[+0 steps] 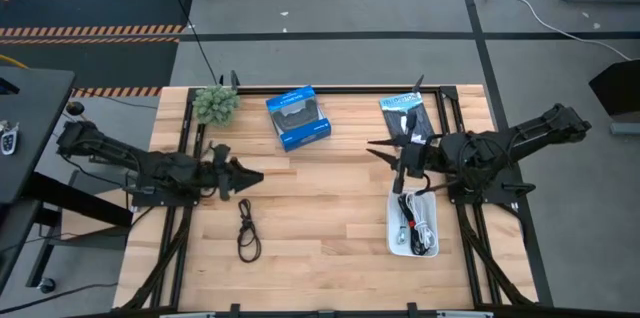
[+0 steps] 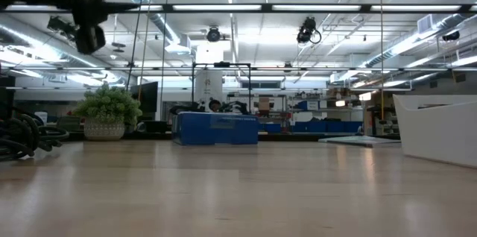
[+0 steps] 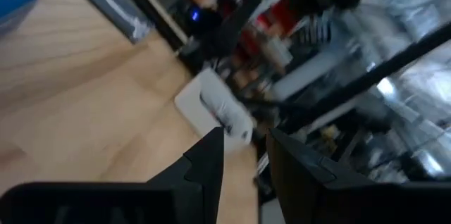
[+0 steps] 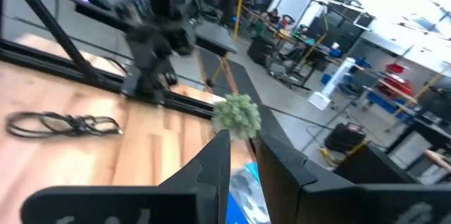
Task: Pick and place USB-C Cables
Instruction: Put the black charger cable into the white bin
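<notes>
A dark cable loop [image 1: 247, 230] lies flat on the wooden table near the near edge; it also shows in the right wrist view [image 4: 60, 122] and at the low view's left edge [image 2: 22, 136]. A white tray [image 1: 430, 248] at the right holds a white cable bundle [image 1: 425, 230] and a black one [image 1: 404, 220]. My left gripper [image 1: 252, 177] [image 3: 245, 146] hovers just beyond the loop's far end, partly open and holding nothing. My right gripper [image 1: 374, 150] [image 4: 242, 146] hangs beyond the tray's far end, pointing toward the table's left, slightly open and holding nothing.
A blue box [image 1: 298, 118] and a small potted plant [image 1: 215, 104] stand near the far edge. A black-and-white flat packet [image 1: 405, 114] lies at the far right. Bare wood stretches between the loop and the tray. The table has a black frame [image 1: 330, 88].
</notes>
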